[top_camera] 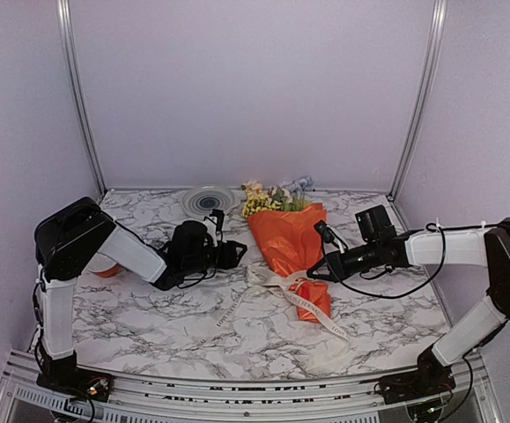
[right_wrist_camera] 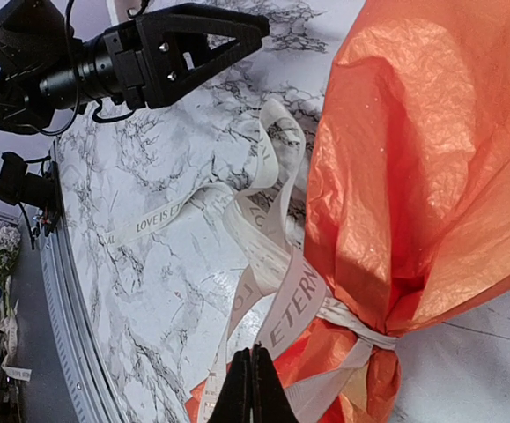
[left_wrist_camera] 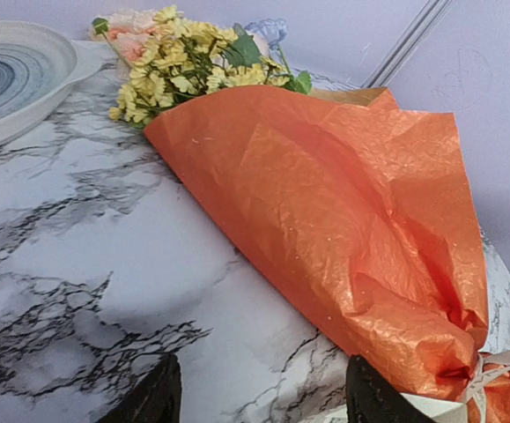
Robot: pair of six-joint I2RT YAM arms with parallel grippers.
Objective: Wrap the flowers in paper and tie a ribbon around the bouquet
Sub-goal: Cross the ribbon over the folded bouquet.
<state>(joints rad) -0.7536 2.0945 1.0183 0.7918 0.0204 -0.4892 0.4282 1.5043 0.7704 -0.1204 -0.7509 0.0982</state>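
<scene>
1. The bouquet (top_camera: 288, 242) is a cone of crinkly orange paper (left_wrist_camera: 343, 220) around a bunch of small yellow, pink and pale blue flowers (left_wrist_camera: 180, 62). It lies on its side in the middle of the white, grey-veined marble worktop (top_camera: 149, 322).
2. The blossoms stick out of the wide end, which points toward the back wall. The narrow end points toward the near edge.
3. A long cream-white ribbon (right_wrist_camera: 277, 264) with dark printed lettering is bound around the narrow neck of the cone. Its loose tails trail over the worktop on both sides of the neck.
4. The left tool (top_camera: 235, 254) hangs low just left of the cone, its fingers apart with only bare marble between them.
5. The right tool (right_wrist_camera: 253, 374) has its fingers pressed together, with the tips at the ribbon by the binding. Whether any ribbon is pinched between them cannot be told.
6. A round white plate (top_camera: 207, 200) with blue-grey rings sits at the back, just left of the blossoms.
</scene>
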